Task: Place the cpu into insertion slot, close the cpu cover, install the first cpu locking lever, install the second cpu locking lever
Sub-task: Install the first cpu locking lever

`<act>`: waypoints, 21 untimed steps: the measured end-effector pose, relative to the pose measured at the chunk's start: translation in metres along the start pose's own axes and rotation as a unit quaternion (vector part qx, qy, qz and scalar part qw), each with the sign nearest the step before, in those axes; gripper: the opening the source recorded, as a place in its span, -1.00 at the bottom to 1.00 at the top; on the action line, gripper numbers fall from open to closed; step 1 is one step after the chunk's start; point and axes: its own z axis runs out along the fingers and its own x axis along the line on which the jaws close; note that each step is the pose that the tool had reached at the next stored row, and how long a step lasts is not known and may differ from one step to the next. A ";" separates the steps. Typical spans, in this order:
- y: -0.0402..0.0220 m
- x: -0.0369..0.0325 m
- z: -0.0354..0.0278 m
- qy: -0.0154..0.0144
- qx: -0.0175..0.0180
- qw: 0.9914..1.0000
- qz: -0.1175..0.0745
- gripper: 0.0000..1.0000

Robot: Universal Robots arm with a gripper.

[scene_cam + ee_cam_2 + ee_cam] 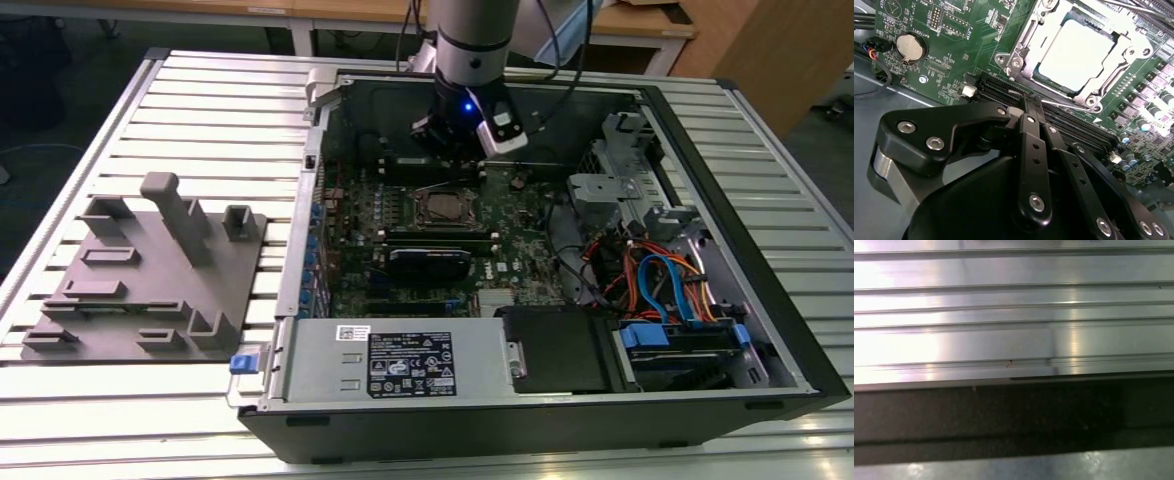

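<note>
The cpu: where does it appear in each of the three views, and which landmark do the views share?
Exterior view: the cpu sits in the insertion slot on the green board, below the gripper.
Second wrist view: its pale metal top lies inside the cpu cover, beyond the fingertips.
First wrist view: ribbed metal, no cpu.
Shared landmark: the cpu cover.

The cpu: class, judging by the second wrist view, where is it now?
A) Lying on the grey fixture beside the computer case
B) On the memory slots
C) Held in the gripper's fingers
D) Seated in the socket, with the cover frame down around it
D: in the second wrist view the cpu lies flat inside the socket, with the silver cover framing its edges.
</note>
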 end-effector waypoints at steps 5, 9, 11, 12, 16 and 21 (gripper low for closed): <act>-0.0001 -0.0002 0.0016 0.000 0.000 1.000 0.000 -0.79; -0.0002 -0.0008 0.0038 0.000 0.000 1.000 0.000 -0.79; -0.0003 -0.0012 0.0049 0.000 0.000 1.000 0.000 -0.79; -0.0003 -0.0012 0.0053 0.000 0.001 1.000 0.000 -0.79; -0.0005 -0.0017 0.0071 0.001 0.001 1.000 0.000 -0.79; -0.0006 -0.0022 0.0091 0.001 0.002 1.000 0.000 -0.79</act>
